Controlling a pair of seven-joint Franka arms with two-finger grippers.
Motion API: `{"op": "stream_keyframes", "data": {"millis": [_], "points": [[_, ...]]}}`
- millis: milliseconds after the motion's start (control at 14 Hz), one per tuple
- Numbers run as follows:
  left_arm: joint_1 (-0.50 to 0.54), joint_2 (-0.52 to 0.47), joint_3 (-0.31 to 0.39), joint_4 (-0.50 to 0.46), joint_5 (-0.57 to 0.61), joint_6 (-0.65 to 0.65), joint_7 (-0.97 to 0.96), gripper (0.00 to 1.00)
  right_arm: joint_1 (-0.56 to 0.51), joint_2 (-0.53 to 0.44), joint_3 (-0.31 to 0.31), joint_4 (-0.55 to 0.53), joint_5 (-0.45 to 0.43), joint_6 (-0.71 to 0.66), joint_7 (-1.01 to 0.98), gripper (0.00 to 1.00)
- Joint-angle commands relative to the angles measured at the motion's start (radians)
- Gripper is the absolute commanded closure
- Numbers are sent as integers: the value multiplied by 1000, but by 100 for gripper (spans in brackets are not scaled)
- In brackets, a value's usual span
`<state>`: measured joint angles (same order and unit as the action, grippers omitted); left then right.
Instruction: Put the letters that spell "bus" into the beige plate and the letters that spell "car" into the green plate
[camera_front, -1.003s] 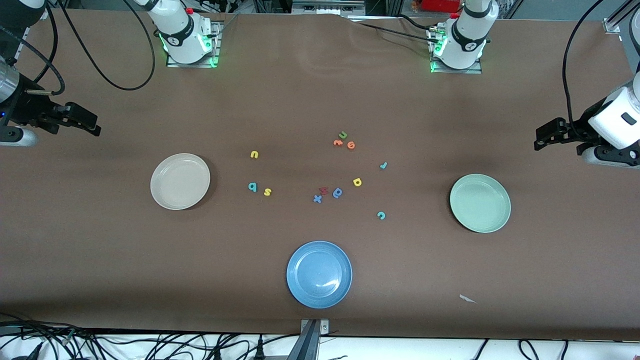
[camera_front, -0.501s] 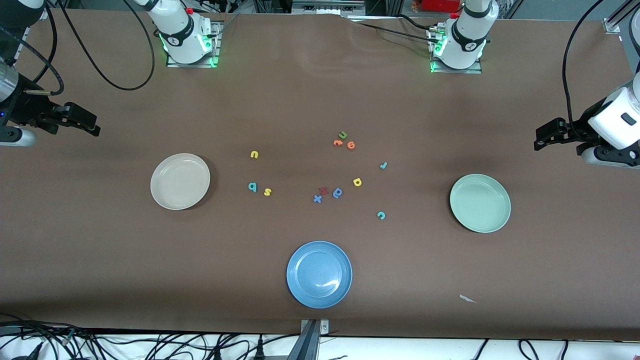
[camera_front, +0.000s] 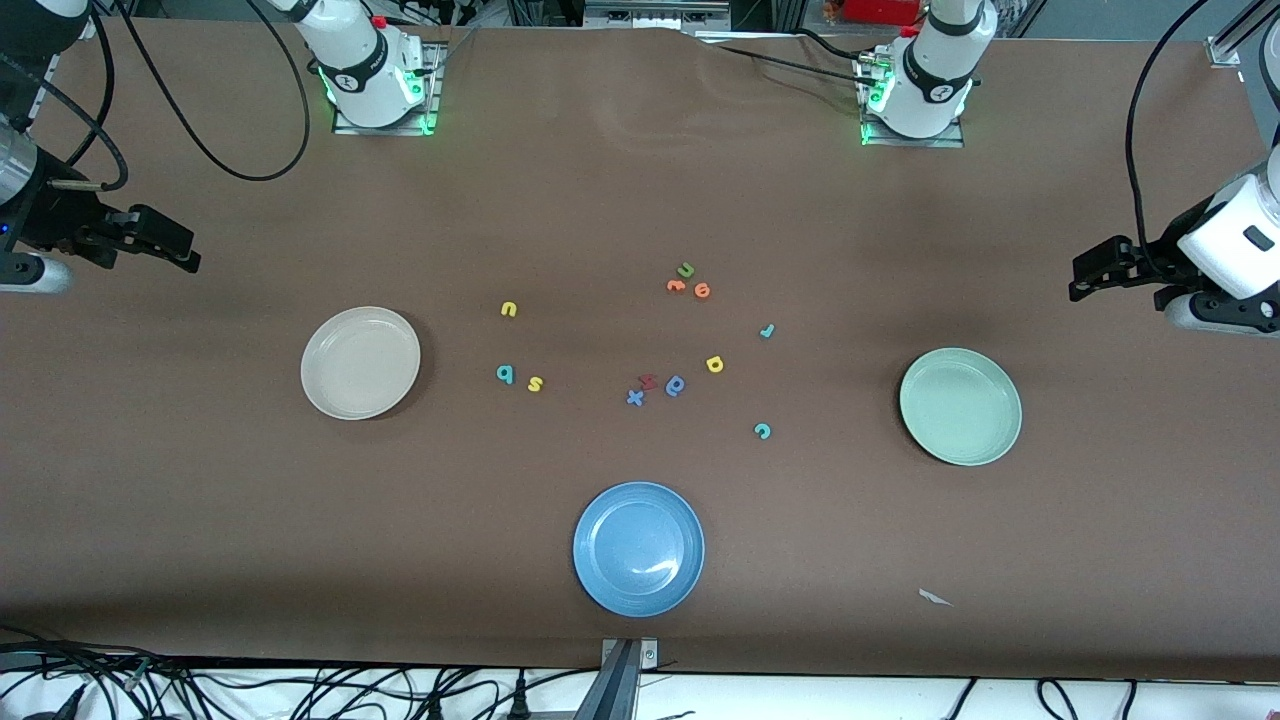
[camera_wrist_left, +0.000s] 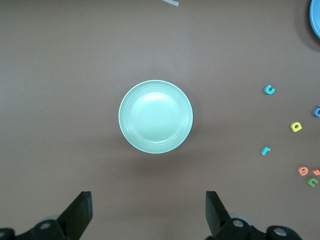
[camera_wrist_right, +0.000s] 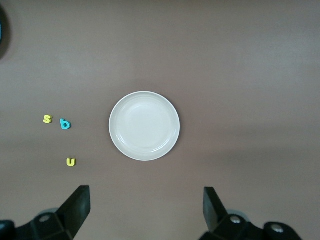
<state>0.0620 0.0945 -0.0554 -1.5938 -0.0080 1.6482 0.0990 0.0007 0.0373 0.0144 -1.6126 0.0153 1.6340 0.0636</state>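
The beige plate (camera_front: 360, 362) (camera_wrist_right: 144, 125) lies toward the right arm's end, the green plate (camera_front: 960, 406) (camera_wrist_left: 155, 116) toward the left arm's end. Beside the beige plate lie the teal b (camera_front: 505, 374) (camera_wrist_right: 65, 124), yellow s (camera_front: 535, 383) (camera_wrist_right: 47, 119) and yellow u (camera_front: 509, 309) (camera_wrist_right: 71, 162). Closer to the green plate lie the teal c (camera_front: 762, 431) (camera_wrist_left: 270, 90), yellow a (camera_front: 714, 364) (camera_wrist_left: 296, 127) and teal r (camera_front: 767, 331) (camera_wrist_left: 265, 150). My right gripper (camera_front: 175, 250) (camera_wrist_right: 146, 197) and left gripper (camera_front: 1090, 275) (camera_wrist_left: 148, 200) hang open and empty over their own table ends.
A blue plate (camera_front: 638, 548) sits near the front edge. Mid-table lie two orange letters (camera_front: 690, 288), a green n (camera_front: 685, 269), a blue x (camera_front: 634, 398), a red letter (camera_front: 647, 380) and a blue rounded letter (camera_front: 675, 385). A white scrap (camera_front: 935, 597) lies nearer the front camera than the green plate.
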Motion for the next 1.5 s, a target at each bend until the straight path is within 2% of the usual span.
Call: {"op": "stream_keyframes", "data": {"millis": [0, 1432], "points": [[6, 2, -6, 18, 31, -15, 12, 0, 4, 1, -2, 8, -2, 0, 2, 0], [6, 2, -6, 20, 33, -16, 8, 0, 1, 15, -4, 16, 3, 21, -16, 0]]}}
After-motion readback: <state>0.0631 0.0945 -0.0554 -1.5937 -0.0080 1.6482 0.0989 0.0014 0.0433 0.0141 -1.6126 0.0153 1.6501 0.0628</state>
